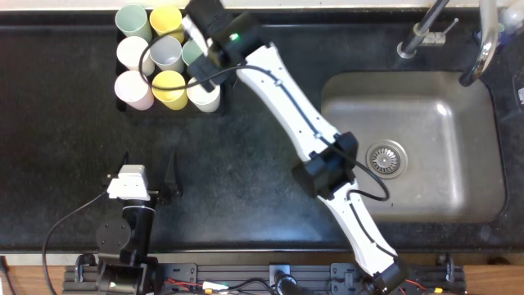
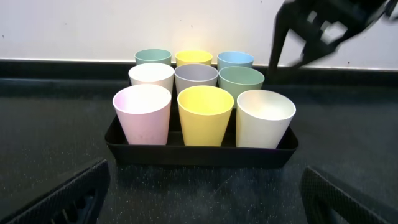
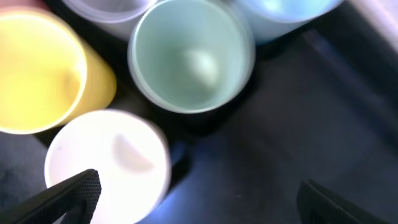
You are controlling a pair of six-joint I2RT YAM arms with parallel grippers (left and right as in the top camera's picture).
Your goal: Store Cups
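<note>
Nine cups [image 2: 196, 78] are seen upright in the black tray [image 2: 199, 154] on the bench [image 1: 237, 197], so storing is judged complete, with the right end effector [image 3: 205, 202] spread and empty above them and the left end effector [image 1: 149, 169] likewise released, well apart.

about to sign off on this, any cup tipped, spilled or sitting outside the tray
Nothing stands out: all nine cups stand upright inside the black tray in three rows of three, none tipped or left on the counter.
</note>
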